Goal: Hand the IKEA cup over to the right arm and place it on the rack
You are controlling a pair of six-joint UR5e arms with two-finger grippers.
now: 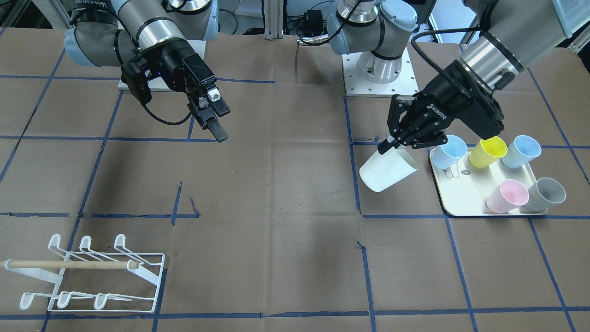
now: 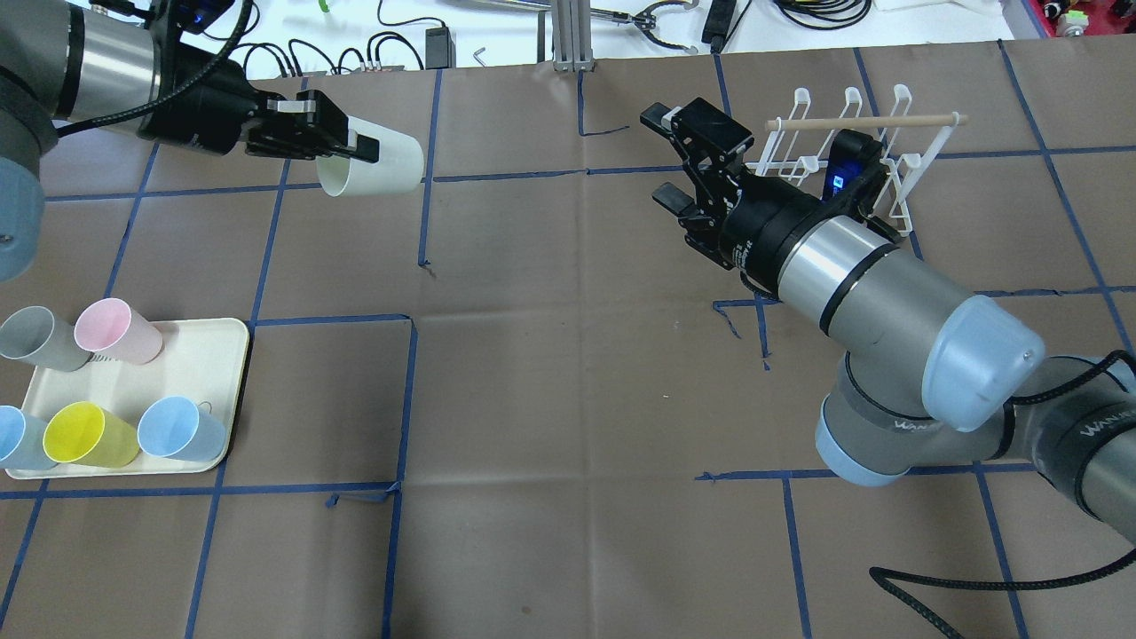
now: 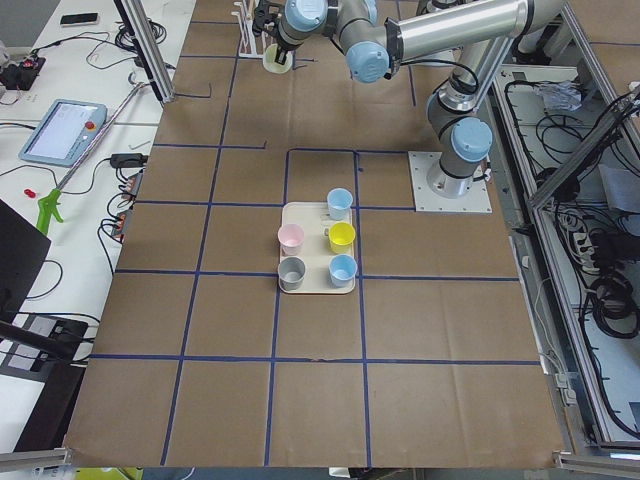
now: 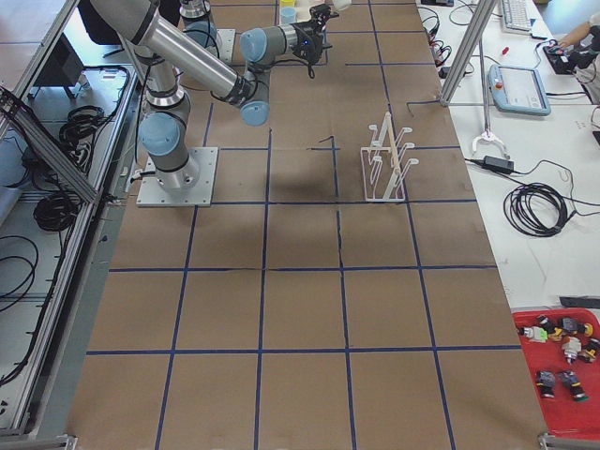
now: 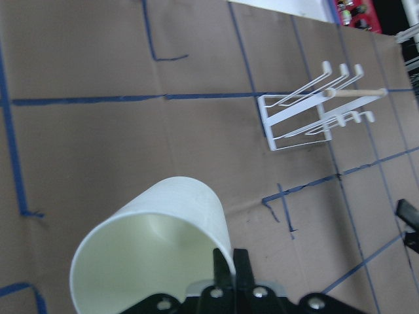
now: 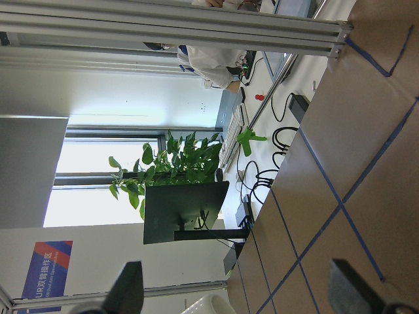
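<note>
White plastic cup (image 5: 163,222) hangs sideways in the air over the brown worktop (image 1: 295,207). Its rim is pinched by the left arm's black fingers (image 1: 395,142). Right arm's black fingers (image 1: 215,121) are spread wide and hold nothing. White wire rack (image 1: 69,264) stands far from the cup.

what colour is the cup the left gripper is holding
White, plain: the cup in the left gripper shows best in the overhead exterior view.

cup (image 1: 388,171) white — rack (image 1: 69,264) white, table (image 1: 276,193) brown
</note>
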